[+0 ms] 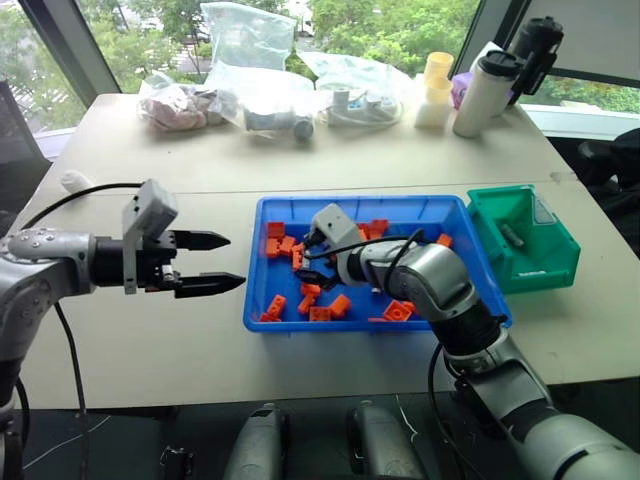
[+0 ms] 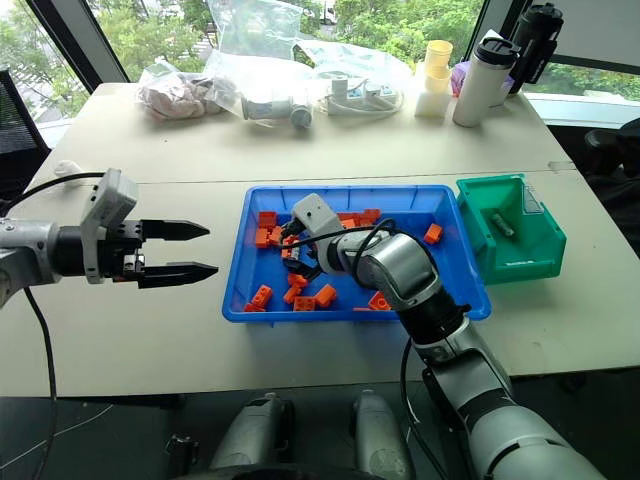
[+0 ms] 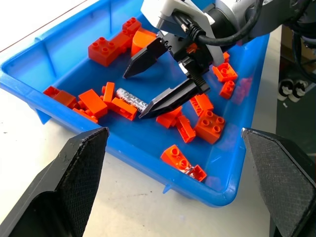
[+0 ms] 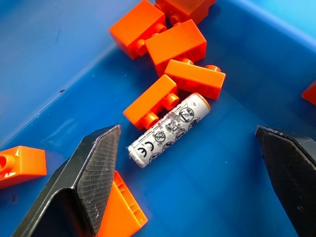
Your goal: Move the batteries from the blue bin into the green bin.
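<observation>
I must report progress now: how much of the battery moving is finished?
Done: one battery already lies in the green bin. In hand: the right gripper, open, is poised over a battery among orange bricks in the blue bin. Left: grasping and carrying it over, then moving the rest from the blue bin. The left gripper holds nothing.

Just ahead of the right hand lies a small cylindrical battery [image 4: 169, 129] with a scuffed, matt grey printed wrap. Touching it are glossy orange plastic studded bricks [image 4: 150, 108]. Beneath them, the wide bright-blue plastic bin [image 4: 59, 54] looks smooth, lightly scratched. The gripper's black fingers [image 4: 96, 163] show fine rough texture.
</observation>
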Action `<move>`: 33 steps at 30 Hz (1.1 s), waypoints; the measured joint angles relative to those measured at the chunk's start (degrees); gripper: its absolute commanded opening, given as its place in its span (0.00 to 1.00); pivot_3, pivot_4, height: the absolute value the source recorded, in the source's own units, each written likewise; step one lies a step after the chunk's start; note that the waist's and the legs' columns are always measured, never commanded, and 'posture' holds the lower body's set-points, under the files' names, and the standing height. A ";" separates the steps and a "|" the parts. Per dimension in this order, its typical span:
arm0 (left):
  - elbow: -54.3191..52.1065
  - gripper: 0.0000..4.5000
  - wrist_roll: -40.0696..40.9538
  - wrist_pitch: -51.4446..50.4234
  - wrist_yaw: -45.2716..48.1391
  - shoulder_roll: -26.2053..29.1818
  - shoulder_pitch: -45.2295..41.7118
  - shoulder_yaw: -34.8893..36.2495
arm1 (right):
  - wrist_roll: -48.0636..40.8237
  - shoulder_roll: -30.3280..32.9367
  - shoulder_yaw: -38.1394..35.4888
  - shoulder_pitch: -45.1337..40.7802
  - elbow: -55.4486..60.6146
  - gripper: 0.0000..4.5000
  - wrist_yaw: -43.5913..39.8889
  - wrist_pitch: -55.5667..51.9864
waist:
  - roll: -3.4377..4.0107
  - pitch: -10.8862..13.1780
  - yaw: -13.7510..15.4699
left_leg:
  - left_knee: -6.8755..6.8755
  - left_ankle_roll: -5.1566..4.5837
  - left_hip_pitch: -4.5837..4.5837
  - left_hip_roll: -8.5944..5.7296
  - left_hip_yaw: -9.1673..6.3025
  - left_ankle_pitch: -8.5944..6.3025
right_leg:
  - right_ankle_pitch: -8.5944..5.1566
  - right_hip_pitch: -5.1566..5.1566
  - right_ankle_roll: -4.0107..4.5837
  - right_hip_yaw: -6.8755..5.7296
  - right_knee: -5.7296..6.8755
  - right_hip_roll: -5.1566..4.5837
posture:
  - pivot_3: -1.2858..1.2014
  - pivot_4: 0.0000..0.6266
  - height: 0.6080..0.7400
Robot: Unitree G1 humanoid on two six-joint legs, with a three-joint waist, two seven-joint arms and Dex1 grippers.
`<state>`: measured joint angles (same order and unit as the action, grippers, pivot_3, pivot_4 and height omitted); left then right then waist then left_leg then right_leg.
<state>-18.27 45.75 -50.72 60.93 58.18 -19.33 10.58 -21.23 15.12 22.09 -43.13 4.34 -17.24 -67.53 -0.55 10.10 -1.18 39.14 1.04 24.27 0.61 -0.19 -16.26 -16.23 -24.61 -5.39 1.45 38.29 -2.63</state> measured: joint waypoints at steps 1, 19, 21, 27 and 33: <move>0.00 1.00 -0.01 0.01 -0.13 -0.17 0.23 -0.01 | 0.48 0.04 0.41 0.00 0.00 0.93 -0.32 0.29 | 0.00 0.00 -0.02 | 0.00 0.00 -0.01 0.00 0.00 0.00 | 0.00 0.00 0.00 0.00 0.01 0.00 | 0.52 0.24 1.00; 0.01 1.00 -0.14 0.52 -2.08 -2.79 0.62 -0.12 | 9.27 -0.62 4.12 -0.96 -3.93 0.01 -5.61 6.00 | -0.03 -0.04 0.16 | -0.06 0.00 -0.31 -0.01 0.01 0.00 | 0.00 0.25 0.00 0.01 0.00 -0.05 | 0.52 0.24 1.00; -0.04 1.00 -0.12 0.52 -2.34 -3.10 0.58 -0.11 | 9.25 -0.42 3.46 0.03 -1.80 0.01 -5.72 4.28 | -0.03 -0.04 0.14 | -0.06 0.00 -0.31 -0.01 0.01 0.00 | 0.00 0.26 0.00 0.01 0.00 -0.05 | 0.52 0.24 1.00; 0.16 1.00 -0.12 0.47 -2.30 -3.28 -0.58 -0.47 | 8.04 2.98 -1.89 1.60 10.11 0.01 -5.96 -2.13 | -0.02 -0.03 0.24 | -0.06 0.00 -0.22 -0.01 0.00 0.00 | 0.00 0.18 0.00 0.00 0.00 -0.04 | 0.52 0.24 1.00; 1.44 1.00 -0.20 1.05 -2.26 -6.74 -6.51 -2.58 | 5.52 7.16 -18.24 -0.08 22.62 0.01 -5.64 -4.67 | -0.03 -0.04 0.72 | -0.05 -0.01 -0.22 -0.07 -0.03 0.00 | 0.00 0.25 0.00 -0.02 -0.06 -0.06 | 0.52 0.24 1.00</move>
<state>-16.83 45.55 -49.67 58.68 51.44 -25.85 8.00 -15.71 22.28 3.86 -43.21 26.96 -22.88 -72.20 -0.59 10.06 -0.46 39.09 1.04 24.05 0.54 -0.22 -16.27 -16.23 -24.36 -5.39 1.43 38.23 -2.69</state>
